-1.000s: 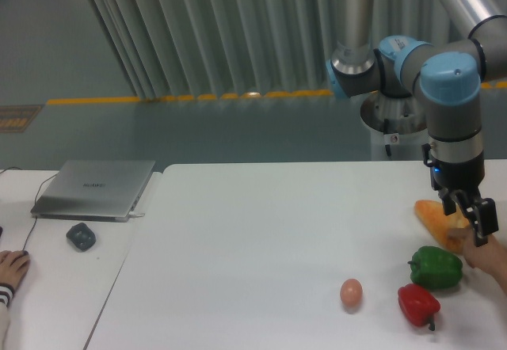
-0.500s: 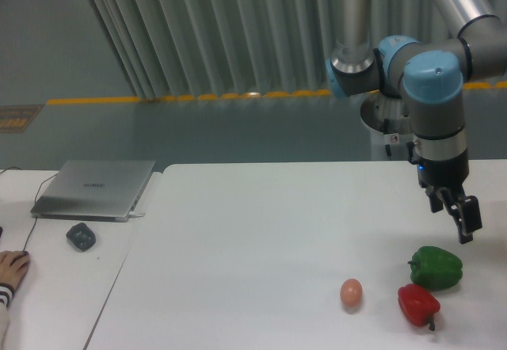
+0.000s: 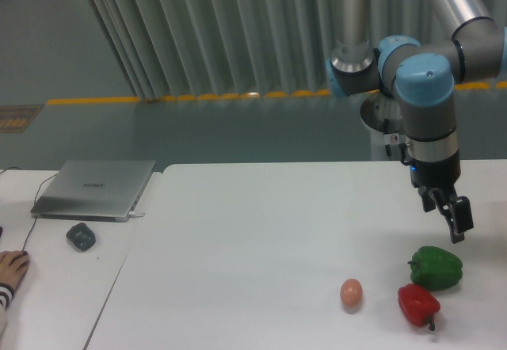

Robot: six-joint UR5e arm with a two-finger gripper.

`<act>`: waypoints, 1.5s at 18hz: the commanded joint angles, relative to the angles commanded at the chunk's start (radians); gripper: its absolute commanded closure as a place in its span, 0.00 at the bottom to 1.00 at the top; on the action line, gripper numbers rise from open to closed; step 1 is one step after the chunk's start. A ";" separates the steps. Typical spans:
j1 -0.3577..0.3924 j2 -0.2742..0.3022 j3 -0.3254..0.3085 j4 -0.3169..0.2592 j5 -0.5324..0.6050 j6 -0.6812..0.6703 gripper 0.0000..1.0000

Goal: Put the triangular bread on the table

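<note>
The triangular bread is out of view in the camera view. My gripper (image 3: pixel 446 214) hangs high above the right side of the white table (image 3: pixel 261 239). It is well above the green pepper (image 3: pixel 436 267). Its two dark fingers (image 3: pixel 458 225) stand apart and point down to the right, with nothing between them.
A red pepper (image 3: pixel 417 304) lies in front of the green one, and a small brown egg (image 3: pixel 351 291) sits to their left. On the adjacent desk at the left are a silver laptop (image 3: pixel 95 188), a dark mouse (image 3: pixel 81 236) and a person's hand (image 3: pixel 12 269).
One second ago an orange bread piece sat at the gripper's fingers with a person's hand beside it. Both are gone from view now, and the gripper has moved left and slightly up.
</note>
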 joint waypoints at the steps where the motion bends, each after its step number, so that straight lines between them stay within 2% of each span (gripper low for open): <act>1: 0.002 -0.015 0.003 0.003 0.002 -0.012 0.00; 3: 0.002 -0.031 0.023 0.011 0.002 -0.029 0.00; 5: 0.015 -0.032 0.015 0.017 -0.011 -0.032 0.00; 6: 0.023 -0.050 0.029 0.029 -0.027 -0.040 0.00; 9: 0.024 -0.063 0.017 0.083 -0.034 -0.046 0.00; 11: 0.052 -0.069 0.029 0.083 -0.040 -0.041 0.00; 14: 0.060 -0.107 0.055 0.092 -0.041 -0.043 0.00; 16: 0.090 -0.124 0.061 0.132 -0.043 -0.041 0.00; 19: 0.136 -0.138 0.066 0.141 -0.060 -0.034 0.00; 21: 0.150 -0.155 0.077 0.167 -0.064 -0.037 0.00; 27: 0.231 -0.178 0.084 0.179 -0.064 -0.043 0.00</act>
